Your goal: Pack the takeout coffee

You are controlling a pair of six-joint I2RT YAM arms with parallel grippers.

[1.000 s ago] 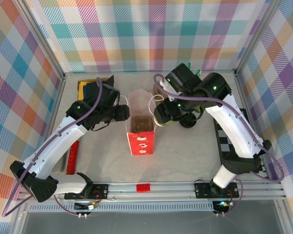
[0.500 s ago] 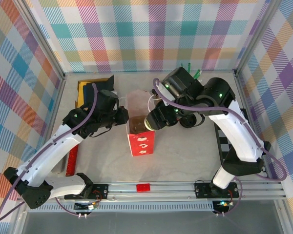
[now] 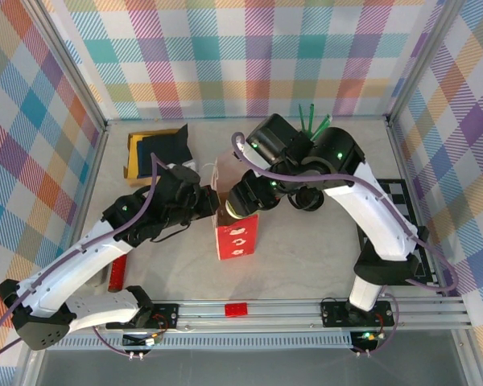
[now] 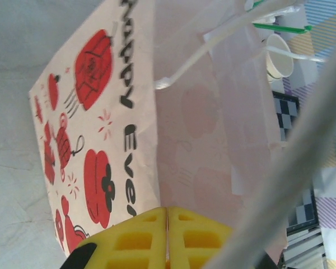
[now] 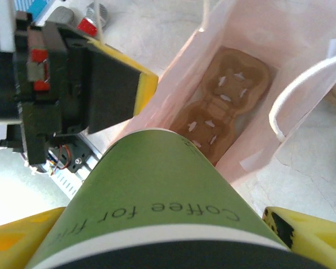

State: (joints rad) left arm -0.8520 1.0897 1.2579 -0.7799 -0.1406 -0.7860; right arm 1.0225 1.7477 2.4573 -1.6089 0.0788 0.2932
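The takeout coffee [image 5: 157, 190], a green paper cup with a black lid, is held by my right gripper [image 5: 162, 232], one yellow finger [image 5: 22, 241] on each side. From above, the cup [image 3: 238, 207] hangs over the open mouth of the red-and-white paper bag [image 3: 236, 237]. A brown cardboard cup carrier [image 5: 227, 103] lies at the bottom of the bag. My left gripper [image 3: 213, 201] is at the bag's left rim. In the left wrist view its yellow fingers [image 4: 134, 241] are pressed together on the bag's top edge [image 4: 157, 140].
Green straws [image 3: 312, 115] stick up behind the right arm; a pale cup [image 4: 280, 56] shows beyond the bag. A dark round object [image 3: 307, 200] lies right of the bag. A yellow-and-black item [image 3: 157, 147] sits back left, a red bar [image 3: 117, 273] front left, and a checkered mat [image 3: 402, 193] at the right.
The left gripper moved in and closed on the bag's rim. The right arm carried the cup leftward, from beside the bag to over its opening.
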